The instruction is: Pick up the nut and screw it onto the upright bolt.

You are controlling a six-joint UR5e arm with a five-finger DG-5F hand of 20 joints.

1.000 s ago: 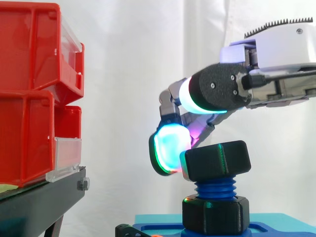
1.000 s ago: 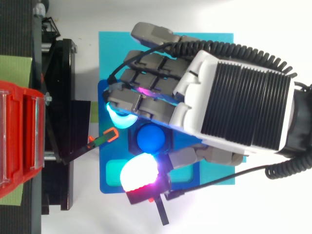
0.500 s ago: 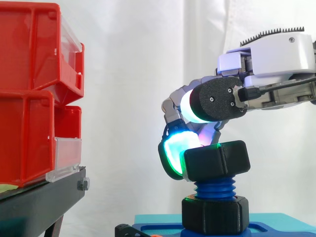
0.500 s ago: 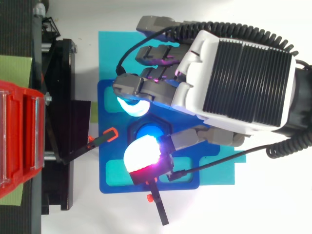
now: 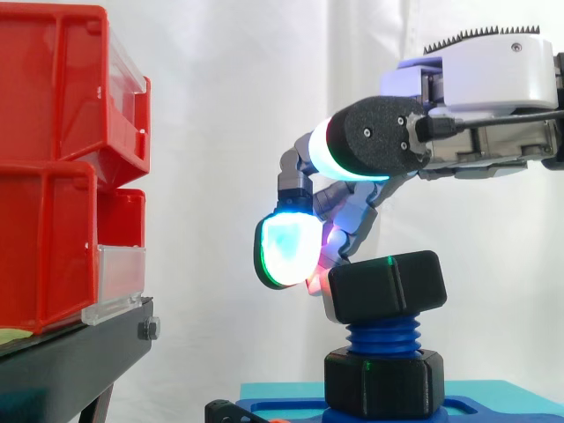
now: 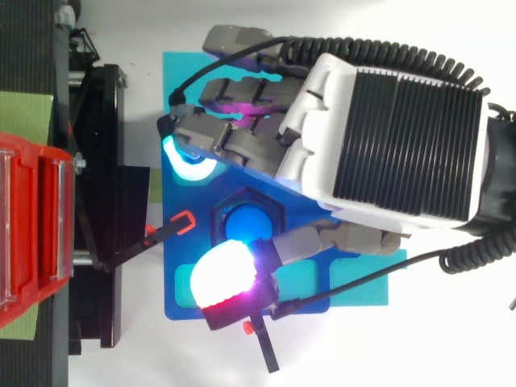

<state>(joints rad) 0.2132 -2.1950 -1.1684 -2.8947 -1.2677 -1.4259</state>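
Black nut (image 5: 383,286) sits on the upper threads of the upright blue bolt (image 5: 383,337), with several turns of bare thread showing between it and the black hexagonal collar (image 5: 383,383) at the bolt's foot. Its height on the bolt matches that of half a second ago and a second ago. Its top edge reads slightly off level, though whether that is true tilt or the angle of view cannot be told. The change lies in the hand (image 6: 395,137). Half a second ago only the fingertip on the bin side was at the nut, with the thumb pad above it; now the fingers are spread and hold nothing. The cyan-green fingertip (image 5: 286,249) stands clear of the nut on the side of the bolt towards the red bins (image 5: 53,159). Seen from above, the white-magenta thumb pad (image 6: 224,274) lies just beside the bolt on the opposite flank, apart from the nut. Judgement: this is a moment between turns, with the nut started but far from seated, so a fresh grip and further rotation are required. Risk noted: if the nut is truly cocked, further turning could bind the thread. Beneath the bolt lie the blue fixture plate (image 5: 282,410) and the teal mat (image 6: 185,68); the black stand (image 5: 79,361) carrying the bins is well apart from the bolt.
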